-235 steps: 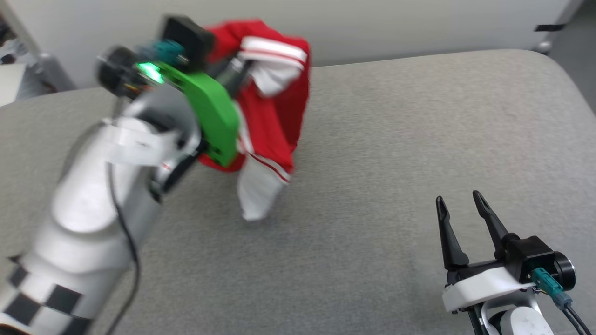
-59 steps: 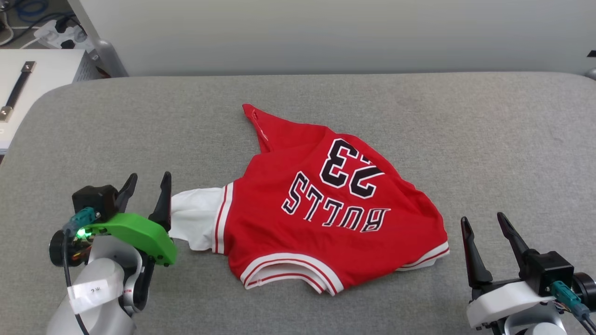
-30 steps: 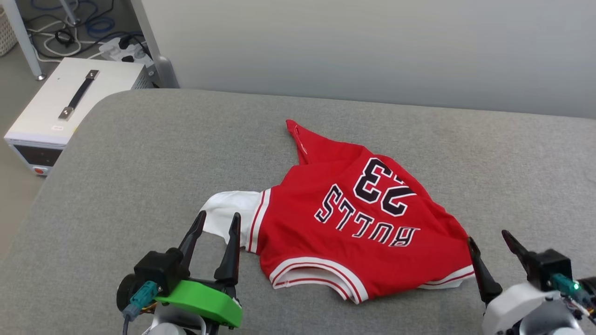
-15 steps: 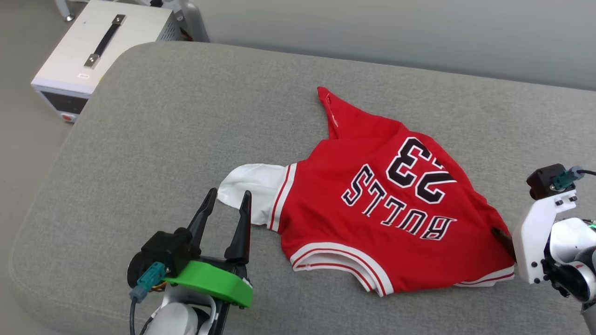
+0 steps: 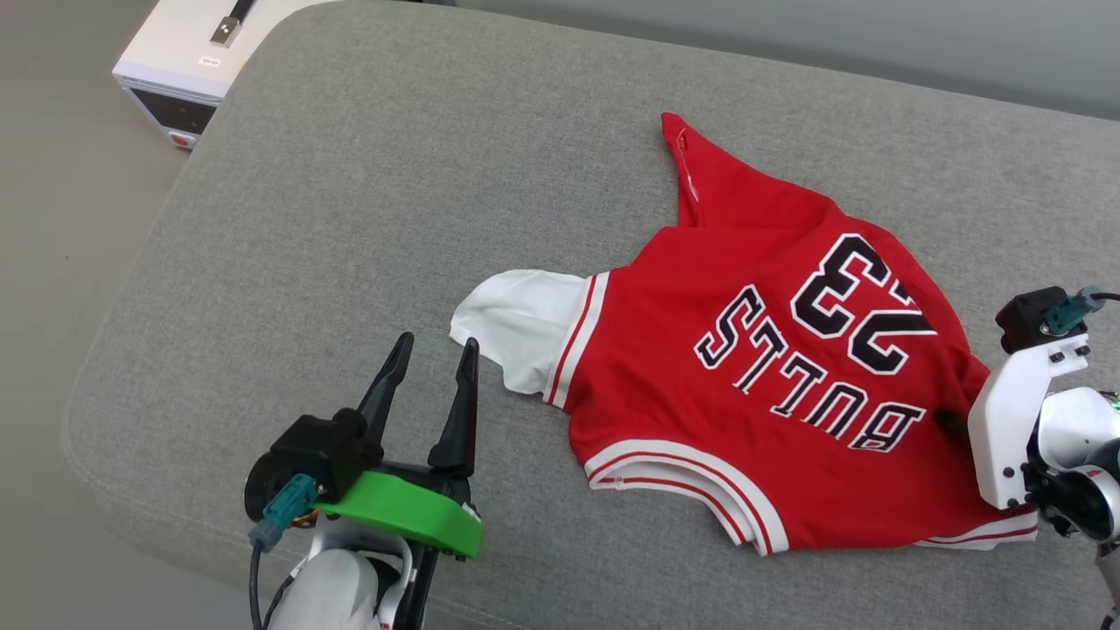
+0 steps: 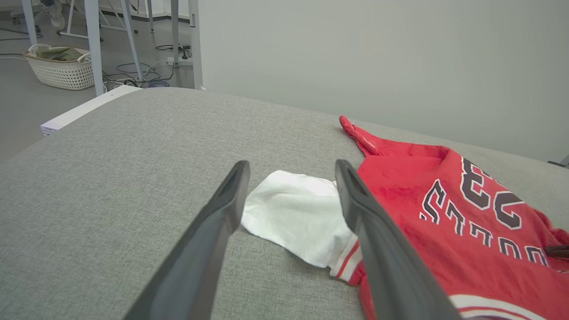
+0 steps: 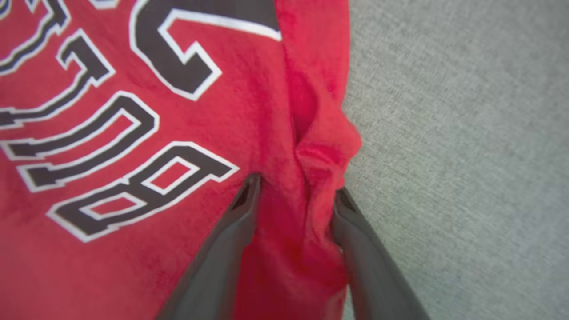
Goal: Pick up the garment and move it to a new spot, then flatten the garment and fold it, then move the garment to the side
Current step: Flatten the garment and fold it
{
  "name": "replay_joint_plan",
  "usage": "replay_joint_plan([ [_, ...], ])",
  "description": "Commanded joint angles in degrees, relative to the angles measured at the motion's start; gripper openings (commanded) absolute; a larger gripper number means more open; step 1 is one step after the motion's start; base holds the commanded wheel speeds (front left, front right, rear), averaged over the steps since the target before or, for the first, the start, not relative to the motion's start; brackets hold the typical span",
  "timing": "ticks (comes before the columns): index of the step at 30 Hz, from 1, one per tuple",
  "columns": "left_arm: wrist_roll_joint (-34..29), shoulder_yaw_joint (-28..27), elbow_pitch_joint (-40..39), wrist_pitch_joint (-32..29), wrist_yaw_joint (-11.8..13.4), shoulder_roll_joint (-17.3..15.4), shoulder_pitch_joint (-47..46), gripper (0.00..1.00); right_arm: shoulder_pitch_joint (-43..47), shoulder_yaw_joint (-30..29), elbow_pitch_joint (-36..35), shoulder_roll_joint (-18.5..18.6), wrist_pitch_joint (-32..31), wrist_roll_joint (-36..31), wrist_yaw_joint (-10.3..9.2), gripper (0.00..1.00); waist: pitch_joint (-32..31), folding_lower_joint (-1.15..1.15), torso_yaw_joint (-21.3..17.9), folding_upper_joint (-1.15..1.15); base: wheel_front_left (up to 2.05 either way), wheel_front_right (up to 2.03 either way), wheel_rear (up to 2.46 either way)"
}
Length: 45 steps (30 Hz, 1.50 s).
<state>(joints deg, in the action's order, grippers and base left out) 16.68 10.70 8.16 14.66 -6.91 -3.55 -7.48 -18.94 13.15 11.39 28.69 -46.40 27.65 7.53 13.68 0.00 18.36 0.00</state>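
Note:
The garment point(image 5: 770, 394), a red jersey with black "BULLS 23" lettering, lies face up and crumpled on the grey cushion point(image 5: 350, 175). Its white sleeve point(image 5: 525, 328) sticks out to the left. My left gripper point(image 5: 437, 341) is open just short of that sleeve, touching nothing; the left wrist view shows the sleeve point(image 6: 293, 209) beyond its fingertips point(image 6: 242, 166). My right gripper point(image 5: 958, 424) points down onto the garment's right edge. In the right wrist view the right gripper point(image 7: 297, 184) presses into the garment point(image 7: 133, 133), jaws apart, with a raised red fold between the tips.
A white box point(image 5: 188, 52) with a black handle sits on the floor past the cushion's far left corner. A laundry basket point(image 6: 62, 69) and metal legs point(image 6: 93, 44) stand further off. The cushion's rounded front-left edge point(image 5: 114, 455) lies near my left arm.
The head camera has swung down and left. My right gripper has tipped down onto the garment's right edge and its jaws have narrowed around a fold. The left gripper has opened by the sleeve.

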Motion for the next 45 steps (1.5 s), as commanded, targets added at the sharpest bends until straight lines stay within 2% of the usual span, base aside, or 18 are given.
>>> replay_joint_plan([
  [1, -0.4, -0.1, 0.1, 0.3, -0.3, 0.4, -1.2, 1.0, -0.3, 1.3, 0.5, 0.1, 1.4, 0.7, -0.04, 0.0, 0.6, 0.0, 0.6, 0.0, 0.0, 0.0, 0.0],
  [8, -0.5, 0.5, 0.7, 0.3, -0.5, 0.6, -1.7, 1.0, -4.9, 1.8, -1.0, 4.9, 7.9, 1.3, -0.04, 0.0, -0.2, 0.0, 2.0, 0.0, 0.0, 0.0, 0.0],
  [15, 0.4, 1.1, 0.2, 0.3, -0.5, 0.7, -1.8, 1.0, -13.0, 3.2, -0.6, 10.0, 8.5, -0.5, -0.04, 0.0, 1.1, 0.0, 5.0, 0.0, 0.0, 0.0, 0.0],
  [23, 3.3, 3.0, -0.7, 0.3, -0.2, 0.7, -2.9, 1.0, -24.9, 9.3, 5.7, 13.3, 10.1, -5.1, -0.04, 0.0, 5.3, 0.0, 9.7, 0.0, 0.0, 0.0, 0.0],
  [30, 5.2, 4.9, -1.3, 0.3, 0.9, 0.7, -3.9, 1.0, -32.6, 16.0, 16.0, 12.4, 17.5, -9.3, -0.04, 0.0, 7.4, 0.0, 12.3, 0.0, 0.0, 0.0, 0.0],
  [31, 5.4, 5.1, -1.3, 0.3, 1.1, 0.7, -4.0, 1.0, -33.1, 16.8, 18.0, 11.9, 18.5, -9.6, -0.04, 0.07, 7.5, 0.0, 12.4, 0.0, 0.0, 0.0, 0.0],
  [32, 5.5, 5.2, -1.3, 0.3, 1.2, 0.7, -4.0, 1.0, -33.3, 17.6, 19.4, 11.5, 19.3, -9.8, -0.04, 0.39, 7.6, 0.0, 12.4, 0.0, 0.0, 0.0, 0.0],
  [33, 5.5, 5.3, -1.4, 0.3, 1.3, 0.7, -4.0, 1.0, -33.6, 18.2, 20.8, 11.1, 20.4, -9.9, -0.04, 1.0, 7.6, 0.0, 12.4, 0.0, 0.0, 0.0, 0.0],
  [39, 4.9, 4.8, -0.9, 0.3, 1.5, 0.7, -4.5, 1.0, -34.6, 19.9, 28.2, 7.8, 26.7, -8.8, -0.04, 1.0, 6.3, 0.0, 10.8, 0.0, 0.0, 0.0, 0.0],
  [45, 3.4, 3.4, -0.1, 0.3, 1.0, 0.7, -4.1, 1.0, -34.5, 18.6, 31.3, 4.9, 35.0, -5.3, -0.04, 1.0, 2.4, 0.0, 7.1, 0.0, 0.0, 0.0, 0.0],
])
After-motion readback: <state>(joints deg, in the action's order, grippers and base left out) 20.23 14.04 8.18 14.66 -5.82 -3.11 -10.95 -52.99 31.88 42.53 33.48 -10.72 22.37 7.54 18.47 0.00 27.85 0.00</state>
